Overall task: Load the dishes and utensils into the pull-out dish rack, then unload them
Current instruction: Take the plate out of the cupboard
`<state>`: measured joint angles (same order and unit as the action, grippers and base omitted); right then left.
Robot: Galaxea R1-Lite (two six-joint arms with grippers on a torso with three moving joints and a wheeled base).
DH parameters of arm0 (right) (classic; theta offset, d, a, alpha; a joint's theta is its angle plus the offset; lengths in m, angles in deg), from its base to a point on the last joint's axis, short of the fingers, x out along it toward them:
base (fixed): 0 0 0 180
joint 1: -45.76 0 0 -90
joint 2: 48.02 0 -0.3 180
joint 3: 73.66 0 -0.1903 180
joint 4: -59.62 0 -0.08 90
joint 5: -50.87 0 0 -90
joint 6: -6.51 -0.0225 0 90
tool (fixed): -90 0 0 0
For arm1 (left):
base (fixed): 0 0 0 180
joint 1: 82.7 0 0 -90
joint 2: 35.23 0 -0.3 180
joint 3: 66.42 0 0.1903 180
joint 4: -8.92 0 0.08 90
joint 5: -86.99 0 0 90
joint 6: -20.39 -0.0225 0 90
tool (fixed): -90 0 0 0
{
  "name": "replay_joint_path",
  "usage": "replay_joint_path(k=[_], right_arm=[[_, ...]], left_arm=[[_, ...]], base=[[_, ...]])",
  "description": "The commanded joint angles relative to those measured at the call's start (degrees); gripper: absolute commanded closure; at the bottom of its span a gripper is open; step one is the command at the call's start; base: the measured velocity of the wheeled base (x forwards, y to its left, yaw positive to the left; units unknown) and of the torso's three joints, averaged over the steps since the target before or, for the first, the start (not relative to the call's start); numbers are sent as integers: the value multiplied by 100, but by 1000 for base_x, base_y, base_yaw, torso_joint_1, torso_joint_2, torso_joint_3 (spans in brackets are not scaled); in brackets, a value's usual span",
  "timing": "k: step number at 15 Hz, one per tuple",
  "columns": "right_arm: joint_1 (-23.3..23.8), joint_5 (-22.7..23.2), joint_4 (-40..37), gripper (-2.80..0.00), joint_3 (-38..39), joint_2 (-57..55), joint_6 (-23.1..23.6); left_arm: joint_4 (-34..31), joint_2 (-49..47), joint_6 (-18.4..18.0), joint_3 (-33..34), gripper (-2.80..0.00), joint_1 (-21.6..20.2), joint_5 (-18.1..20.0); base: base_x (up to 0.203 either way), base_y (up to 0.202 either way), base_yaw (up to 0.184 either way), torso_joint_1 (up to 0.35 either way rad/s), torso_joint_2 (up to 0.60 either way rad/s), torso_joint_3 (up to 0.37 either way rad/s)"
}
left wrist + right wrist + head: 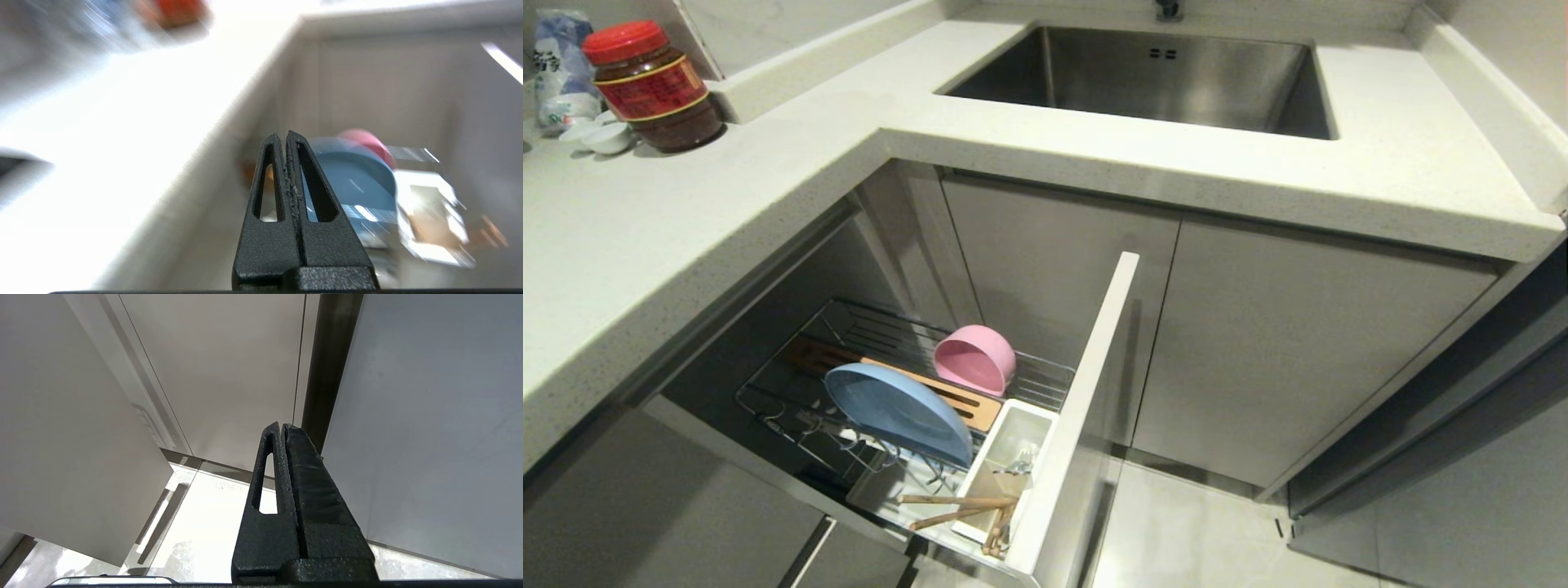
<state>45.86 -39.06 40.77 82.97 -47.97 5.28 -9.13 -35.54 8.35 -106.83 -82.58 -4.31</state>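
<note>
The pull-out dish rack [1045,380] stands drawn out below the counter, its white panel front on the right. A light-blue plate [894,411] leans upright in the prongs. A pink bowl [974,358] lies on its side behind it. The white utensil bin [1001,445] holds the silver fork [1021,461], and the wooden chopsticks [960,506] lie across its near end. Neither gripper shows in the head view. My left gripper [283,136] is shut and empty, pointing toward the blurred plate [359,179] and bowl [365,143]. My right gripper [282,428] is shut and empty near cabinet fronts.
A steel sink [1160,77] is set in the white counter [686,212]. A red-lidded jar [654,86], a bag [556,57] and small white saucers [600,135] stand at the counter's far left. Closed cabinet doors [1298,343] flank the rack on the right.
</note>
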Motion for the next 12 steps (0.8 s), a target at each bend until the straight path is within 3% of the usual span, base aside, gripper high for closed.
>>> replay_joint_path(k=[1, 5, 7, 8, 9, 12], right_arm=[[-1, 1, 0, 0, 149, 4, 0], [-1, 1, 5, 0, 149, 4, 0], [-1, 1, 6, 0, 149, 4, 0], [-1, 1, 6, 0, 149, 4, 0], [-1, 1, 4, 0, 149, 4, 0], [-1, 1, 6, 0, 149, 4, 0]], left_arm=[[-727, -290, -407, -1161, 0, -34, -356], [-680, -1926, -627, -3090, 0, -225, -596], [-409, -2892, -257, -4035, 0, -304, -796], [-304, -3334, 121, -4407, 0, -327, -912], [-226, -3801, 736, -4766, 0, -341, -1081], [-619, -4844, 3218, -5750, 0, -71, -1538]], base=[[0, 0, 0, 0, 0, 0], [0, 0, 0, 0, 0, 0], [0, 0, 0, 0, 0, 0], [0, 0, 0, 0, 0, 0], [0, 0, 0, 0, 0, 0], [0, 0, 0, 0, 0, 0]])
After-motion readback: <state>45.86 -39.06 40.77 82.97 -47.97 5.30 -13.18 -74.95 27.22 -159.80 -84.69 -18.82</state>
